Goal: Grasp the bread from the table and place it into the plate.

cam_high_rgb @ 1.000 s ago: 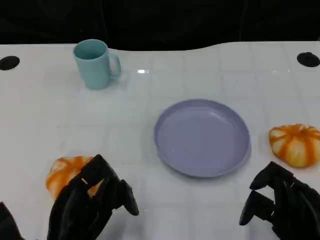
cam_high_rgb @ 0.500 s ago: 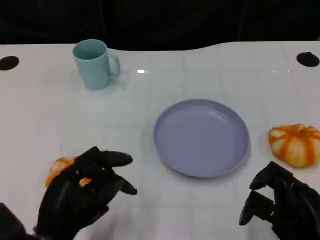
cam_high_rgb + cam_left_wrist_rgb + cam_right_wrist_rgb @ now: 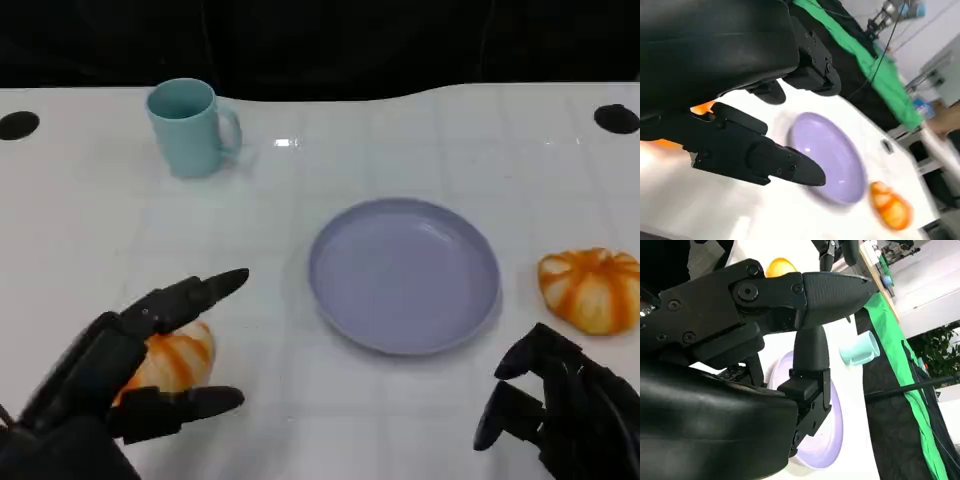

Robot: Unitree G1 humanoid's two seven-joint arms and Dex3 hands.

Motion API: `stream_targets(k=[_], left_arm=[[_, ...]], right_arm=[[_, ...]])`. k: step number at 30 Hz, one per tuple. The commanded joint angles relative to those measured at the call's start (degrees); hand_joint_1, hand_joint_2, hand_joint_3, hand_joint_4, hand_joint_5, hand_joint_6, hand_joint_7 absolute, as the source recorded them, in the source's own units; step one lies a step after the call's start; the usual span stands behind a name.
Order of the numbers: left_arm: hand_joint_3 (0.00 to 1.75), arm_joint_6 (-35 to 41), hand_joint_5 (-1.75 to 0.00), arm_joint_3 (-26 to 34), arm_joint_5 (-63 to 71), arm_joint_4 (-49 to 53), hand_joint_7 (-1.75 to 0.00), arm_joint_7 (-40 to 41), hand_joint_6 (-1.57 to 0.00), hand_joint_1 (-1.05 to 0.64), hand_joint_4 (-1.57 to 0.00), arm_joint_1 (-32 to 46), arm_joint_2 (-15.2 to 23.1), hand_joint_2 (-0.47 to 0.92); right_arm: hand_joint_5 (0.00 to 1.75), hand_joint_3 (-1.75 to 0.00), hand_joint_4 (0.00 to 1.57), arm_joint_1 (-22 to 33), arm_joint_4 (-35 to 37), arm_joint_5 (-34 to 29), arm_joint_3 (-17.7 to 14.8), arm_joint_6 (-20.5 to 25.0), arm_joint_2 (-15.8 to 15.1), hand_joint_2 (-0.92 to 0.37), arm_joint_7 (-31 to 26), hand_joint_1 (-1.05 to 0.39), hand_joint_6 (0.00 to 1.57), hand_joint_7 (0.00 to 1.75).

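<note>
An orange and white striped bread (image 3: 172, 358) lies on the white table at the near left. My left hand (image 3: 120, 375) reaches over it with fingers spread, one long finger above the bread and the thumb below it. I cannot tell whether they touch it. A sliver of that bread (image 3: 702, 107) peeks out behind the left hand (image 3: 740, 150) in the left wrist view. The lavender plate (image 3: 405, 275) sits empty at the table's centre. My right hand (image 3: 560, 415) hovers at the near right with loosely bent fingers, holding nothing.
A second striped bread (image 3: 592, 290) lies right of the plate, just beyond my right hand. A pale teal mug (image 3: 190, 125) stands at the far left. Black round holes (image 3: 616, 118) mark the table's far corners.
My left hand has uncurled from a bunched pose over the bread to spread fingers, uncovering the bread. The right hand has stayed in place.
</note>
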Motion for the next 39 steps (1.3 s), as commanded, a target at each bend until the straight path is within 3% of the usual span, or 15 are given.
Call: stream_targets(k=[1,5,15,25,39], left_arm=[[0.0,2.03,-0.4,-0.03,6.11,-3.7,0.0,0.95,-0.29,-0.49,-0.01,-0.65,4.59,0.9],[0.01,3.87,-0.36,-0.89,18.93,-7.93,0.0,1.95,-0.27,-0.53,-0.01,-1.2,8.92,0.92],[0.0,12.5,-0.26,-6.04,33.49,-11.12,0.0,-3.61,-0.24,-0.46,-0.01,-4.51,12.58,0.85],[0.0,16.82,-0.17,-11.78,36.57,-4.45,0.0,-8.34,-0.18,-0.45,0.0,-10.04,13.85,0.86],[0.0,20.38,-0.03,-19.91,38.47,11.96,0.0,-6.94,-0.08,-0.49,0.0,-18.53,12.89,0.86]], right_arm=[[1.75,-0.39,0.61,0.13,-0.63,-0.05,-0.08,0.18,-0.27,-0.92,-0.53,-0.54,0.47,1.61],[1.75,-0.39,0.62,-0.03,-0.31,-0.09,-0.18,-0.19,-0.34,-0.92,-0.38,-0.54,0.48,1.62],[1.75,-0.39,0.62,-0.32,-0.08,-0.34,-0.18,-0.26,-0.32,-0.92,-0.56,-0.54,0.49,1.62],[1.75,-0.39,0.62,0.05,-0.62,-0.3,-0.23,-0.11,-0.24,-0.92,-0.32,-0.54,0.48,1.62],[1.75,-0.39,0.62,0.24,-1.13,-0.31,-0.29,0.37,-0.51,-0.92,-0.45,-0.54,0.46,1.64]])
